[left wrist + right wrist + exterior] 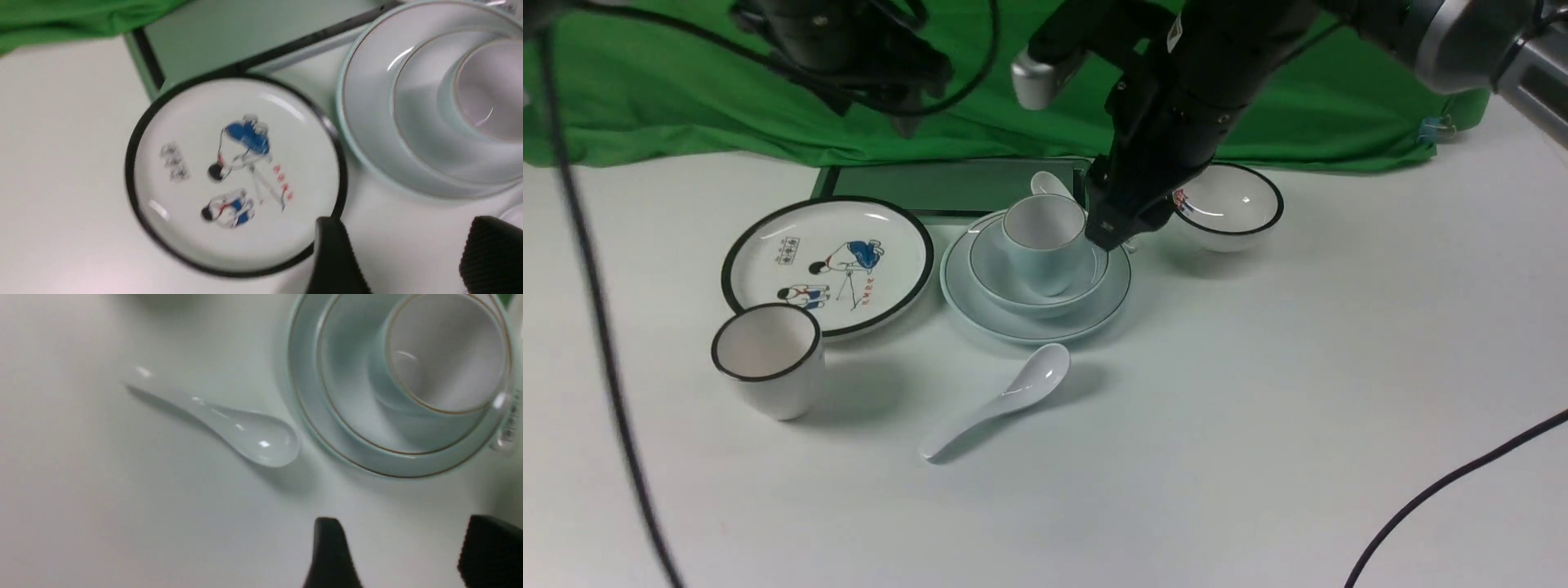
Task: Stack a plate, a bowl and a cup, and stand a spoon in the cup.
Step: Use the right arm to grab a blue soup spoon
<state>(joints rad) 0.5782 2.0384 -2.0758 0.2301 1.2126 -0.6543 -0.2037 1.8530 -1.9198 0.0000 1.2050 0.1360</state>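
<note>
**Scene at mid-task; positions given from the plate.**

- White table (1258,425), with a green cloth (686,106) along its far edge.
- Right arm (1217,73) slopes down from the upper right, wrist pitched steeply downward. The right gripper (406,526) hangs high above the table, its jaws spread wide with nothing between them.
- Left arm (849,41) is held high, behind and left of the plate. The left gripper (406,228) faces down, its jaws wide apart and empty.
- The plate (980,314) lies flat at mid-table.
- A black-rimmed cartoon plate (829,261) lies just beside the plate, on its left.
- The bowl (1013,286) sits centred on the plate.
- The cup (1045,233) stands inside the bowl, mouth up.
- The spoon (1005,400) lies on the table just in front of the plate. Its scoop end is nearest the plate and its handle angles away to the left.
</note>
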